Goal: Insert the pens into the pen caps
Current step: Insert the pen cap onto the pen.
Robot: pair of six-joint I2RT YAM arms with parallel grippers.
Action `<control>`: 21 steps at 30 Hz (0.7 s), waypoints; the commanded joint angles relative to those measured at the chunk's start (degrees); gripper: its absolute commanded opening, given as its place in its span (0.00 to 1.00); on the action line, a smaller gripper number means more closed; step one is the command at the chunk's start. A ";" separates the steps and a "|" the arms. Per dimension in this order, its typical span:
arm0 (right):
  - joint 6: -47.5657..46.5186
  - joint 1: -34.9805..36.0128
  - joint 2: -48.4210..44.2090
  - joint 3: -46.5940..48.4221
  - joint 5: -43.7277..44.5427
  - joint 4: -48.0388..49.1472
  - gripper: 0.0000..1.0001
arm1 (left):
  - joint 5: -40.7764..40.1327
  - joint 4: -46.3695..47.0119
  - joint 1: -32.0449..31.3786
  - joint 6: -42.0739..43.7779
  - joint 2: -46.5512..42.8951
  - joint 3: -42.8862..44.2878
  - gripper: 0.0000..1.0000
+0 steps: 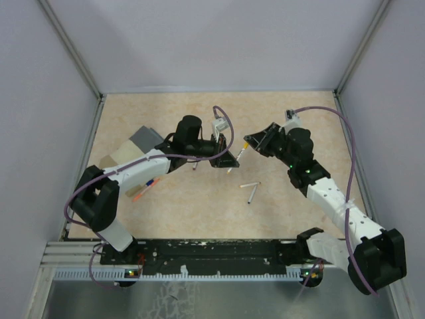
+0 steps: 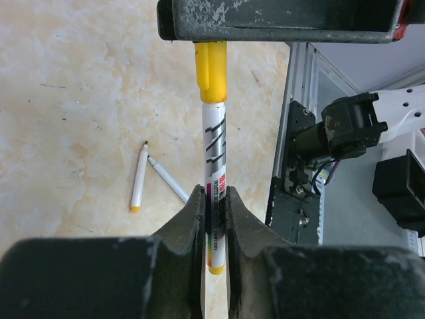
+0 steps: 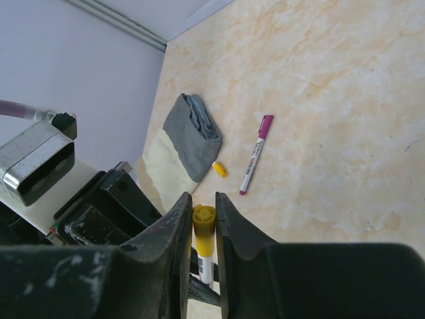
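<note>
My left gripper (image 2: 214,199) is shut on the white barrel of a yellow pen (image 2: 214,153), held above the table. A yellow pen cap (image 2: 211,73) sits over the pen's far end. My right gripper (image 3: 203,199) has its fingers closing on both sides of that yellow cap (image 3: 203,229). In the top view the two grippers meet mid-table, left gripper (image 1: 222,156) and right gripper (image 1: 251,143), with the pen (image 1: 234,161) between them. Two uncapped pens (image 2: 139,179) lie on the table. A pen with a magenta cap (image 3: 255,154) lies further off. A loose yellow-orange cap (image 3: 220,169) rests beside the cloth.
A folded grey and beige cloth lies at the left, under the left arm. More pens or caps (image 1: 146,189) lie near the left arm's base. Two loose pens (image 1: 251,189) lie in front of the grippers. Grey walls close the table on three sides.
</note>
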 commanded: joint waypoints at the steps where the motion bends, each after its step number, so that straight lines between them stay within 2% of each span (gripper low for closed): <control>1: -0.44 0.02 0.24 1.79 -2.89 3.61 0.14 | -1.33 2.18 -0.16 -1.39 -1.60 3.18 0.00; 4: -0.89 0.02 0.06 1.17 -3.90 2.73 0.00 | -2.89 2.43 -0.11 -1.87 -1.41 5.71 0.00; 11: -3.86 0.20 0.83 2.37 -8.91 -1.36 0.00 | -8.65 10.10 -0.11 -3.61 -4.83 6.10 0.00; 15: -7.32 4.03 0.82 2.31 -7.97 -5.65 0.00 | -10.76 10.19 -0.29 -2.95 -6.02 8.29 0.00; 21: -3.63 9.48 -0.85 -5.11 -8.22 -3.51 0.00 | -15.12 13.82 -0.38 -2.64 -10.30 7.32 0.00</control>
